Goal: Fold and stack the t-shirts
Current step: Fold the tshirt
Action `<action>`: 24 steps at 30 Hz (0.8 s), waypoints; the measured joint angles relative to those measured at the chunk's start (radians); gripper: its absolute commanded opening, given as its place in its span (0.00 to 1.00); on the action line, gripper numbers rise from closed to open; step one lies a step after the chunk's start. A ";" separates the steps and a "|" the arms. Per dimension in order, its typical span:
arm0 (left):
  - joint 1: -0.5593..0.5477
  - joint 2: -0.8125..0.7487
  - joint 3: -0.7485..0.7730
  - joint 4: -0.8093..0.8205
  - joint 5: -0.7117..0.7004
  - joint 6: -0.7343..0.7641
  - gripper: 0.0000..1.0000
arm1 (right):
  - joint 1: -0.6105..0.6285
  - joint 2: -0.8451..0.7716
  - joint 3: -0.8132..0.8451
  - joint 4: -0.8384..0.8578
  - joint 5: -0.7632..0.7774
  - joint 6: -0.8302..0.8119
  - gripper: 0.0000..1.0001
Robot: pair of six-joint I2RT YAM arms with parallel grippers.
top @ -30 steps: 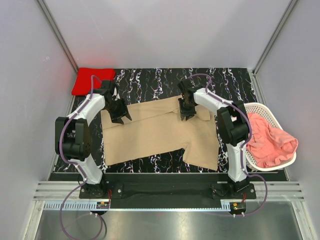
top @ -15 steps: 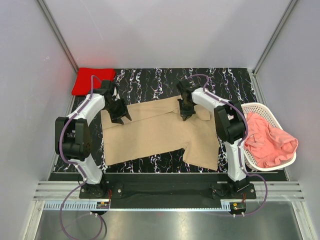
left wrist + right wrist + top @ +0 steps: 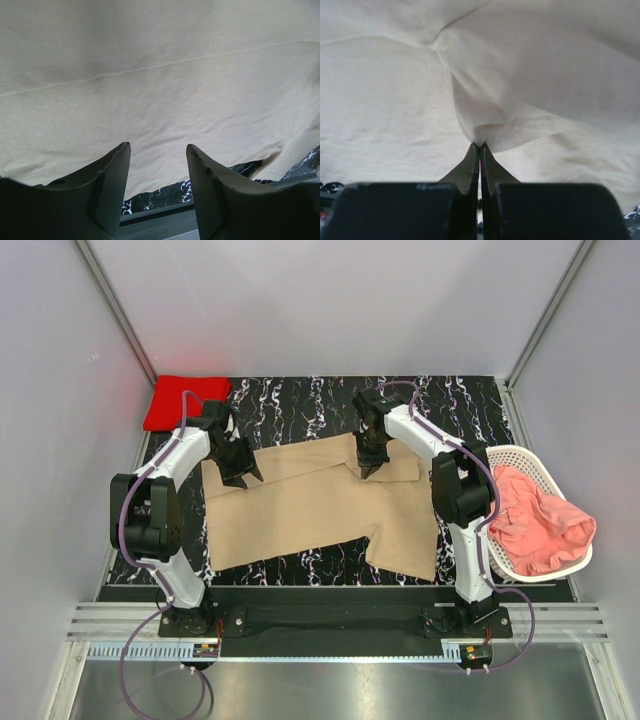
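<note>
The tan t-shirt (image 3: 310,505) lies spread on the black marbled table, partly folded. My left gripper (image 3: 240,472) hovers open over its upper left part; the left wrist view shows the flat tan cloth (image 3: 160,80) beyond the open gripper (image 3: 157,150). My right gripper (image 3: 368,468) is shut on a hemmed edge of the tan t-shirt (image 3: 520,130) near its upper right, the pinch (image 3: 480,145) lifting a small fold. A folded red t-shirt (image 3: 183,400) lies at the back left corner. The salmon-pink t-shirt (image 3: 535,520) lies crumpled in the basket.
A white plastic lattice basket (image 3: 515,458) stands at the table's right edge. Grey walls enclose the back and sides. A black rail (image 3: 330,615) with the arm bases runs along the near edge.
My right gripper has moved slightly back and left with the tan cloth edge, pulling it up. The left arm has not moved.
</note>
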 measured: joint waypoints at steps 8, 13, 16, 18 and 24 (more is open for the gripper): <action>0.000 0.000 0.000 0.000 0.000 0.006 0.54 | 0.000 0.000 0.008 -0.076 -0.084 0.027 0.06; 0.000 0.000 0.000 0.000 0.000 0.012 0.54 | 0.000 -0.003 0.008 -0.100 -0.109 0.032 0.43; 0.000 0.000 0.000 0.000 0.000 0.015 0.54 | -0.015 -0.039 -0.012 -0.076 -0.103 0.031 0.60; 0.000 0.000 0.000 0.000 0.000 0.015 0.54 | -0.047 -0.094 -0.056 -0.038 -0.102 0.032 0.62; 0.000 0.002 0.000 0.000 0.001 0.015 0.54 | -0.316 -0.222 -0.160 0.126 -0.101 0.035 0.63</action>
